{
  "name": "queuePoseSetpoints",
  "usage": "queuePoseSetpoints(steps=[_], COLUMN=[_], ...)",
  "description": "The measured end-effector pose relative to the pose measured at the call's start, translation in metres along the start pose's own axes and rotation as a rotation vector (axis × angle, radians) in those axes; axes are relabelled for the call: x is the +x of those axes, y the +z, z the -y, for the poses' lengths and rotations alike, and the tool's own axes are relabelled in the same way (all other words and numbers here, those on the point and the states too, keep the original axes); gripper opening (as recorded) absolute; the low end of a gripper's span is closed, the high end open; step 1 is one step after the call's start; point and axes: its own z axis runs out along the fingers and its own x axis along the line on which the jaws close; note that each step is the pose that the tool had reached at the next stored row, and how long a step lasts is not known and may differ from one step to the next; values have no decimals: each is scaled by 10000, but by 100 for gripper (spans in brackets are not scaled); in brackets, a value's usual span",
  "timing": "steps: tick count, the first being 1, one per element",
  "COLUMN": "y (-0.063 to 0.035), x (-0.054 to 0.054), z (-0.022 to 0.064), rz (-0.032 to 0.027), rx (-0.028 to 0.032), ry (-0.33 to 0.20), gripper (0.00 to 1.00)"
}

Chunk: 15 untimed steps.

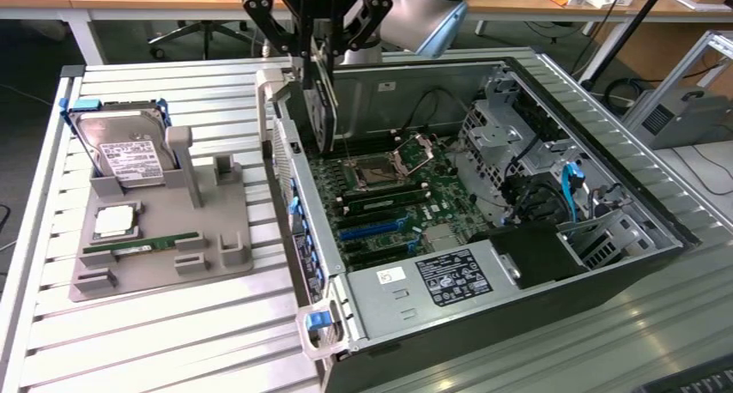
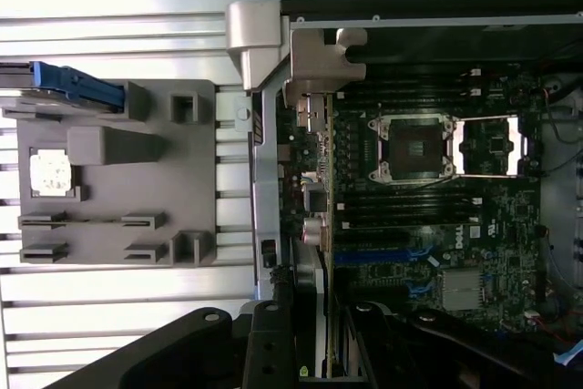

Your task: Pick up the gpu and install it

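Note:
The gpu [image 1: 325,101] hangs edge-on as a thin dark card with a silver bracket side. My gripper [image 1: 322,45] is shut on its upper end. It is held upright over the open computer case [image 1: 596,264], above the wall nearest the grey fixture and over the motherboard [image 1: 378,200]. In the wrist view the card's edge [image 2: 324,316] runs between my black fingers [image 2: 271,353], above the blue expansion slots [image 2: 378,252] and the back-panel ports. The card's lower edge is clear of the board.
A grey fixture [image 1: 160,277] on the slatted table holds a hard drive [image 1: 126,148], a CPU [image 1: 115,221] and a RAM stick [image 1: 143,245]. Inside the case are the open CPU socket [image 1: 378,172], drive cages and cables [image 1: 567,187], and the power supply [image 1: 452,277].

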Motion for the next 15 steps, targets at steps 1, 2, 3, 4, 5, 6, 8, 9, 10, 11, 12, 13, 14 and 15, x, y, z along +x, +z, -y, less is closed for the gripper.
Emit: queuePoseSetpoints(steps=[1,2,3,4,5,6,8,9,10,11,12,13,14,15], y=[0,1,2,2,2,3,4,4,4,5,5,6,6,7], x=[-2,-5,-8,-10,-12,-14,-19,-21,-23,-26,-29,-32,-35,-37], z=[0,0,0,0,0,1,1,1,1,1,1,1,2,2], rz=[0,0,0,0,0,0,1,0,0,0,0,0,0,0], rx=[0,0,0,1,1,1,1,1,2,2,3,3,3,4], ry=[0,0,-1,0,0,0,0,0,0,0,0,-1,0,0], gripper=[27,27,27,27,27,27,27,27,27,27,27,27,27,27])
